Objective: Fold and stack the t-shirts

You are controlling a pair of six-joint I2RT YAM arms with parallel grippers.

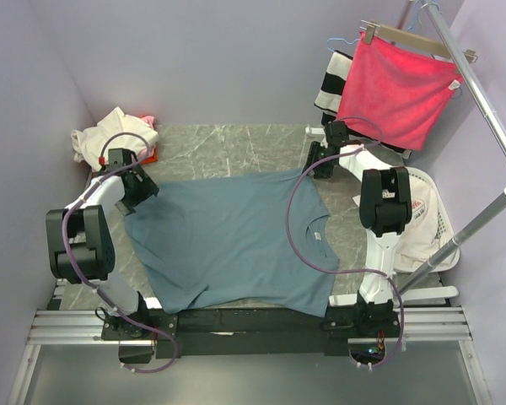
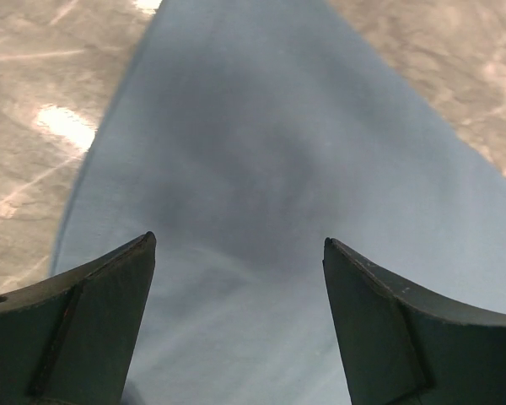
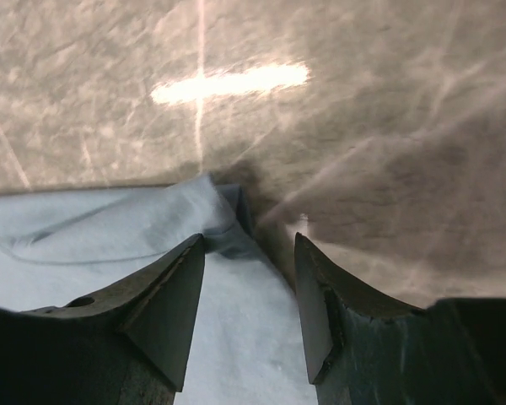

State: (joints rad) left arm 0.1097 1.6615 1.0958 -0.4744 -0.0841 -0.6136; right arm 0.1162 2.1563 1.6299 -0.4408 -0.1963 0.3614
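My left gripper point(image 2: 236, 245) stands wide open and holds nothing. The blue-grey t-shirt point(image 2: 270, 169) lies spread beneath those jaws and runs out ahead between both fingers, with the marbled table point(image 2: 34, 67) showing on either side beyond it. My right gripper point(image 3: 249, 240) is about half open, with nothing clamped. A folded corner of the same shirt sits just ahead of the gap, with cloth under the left finger and bare table under and beyond the right one. Seen from above, the shirt lies flat between my two grippers. A cream t-shirt point(image 1: 110, 139) lies heaped beyond my left jaws.
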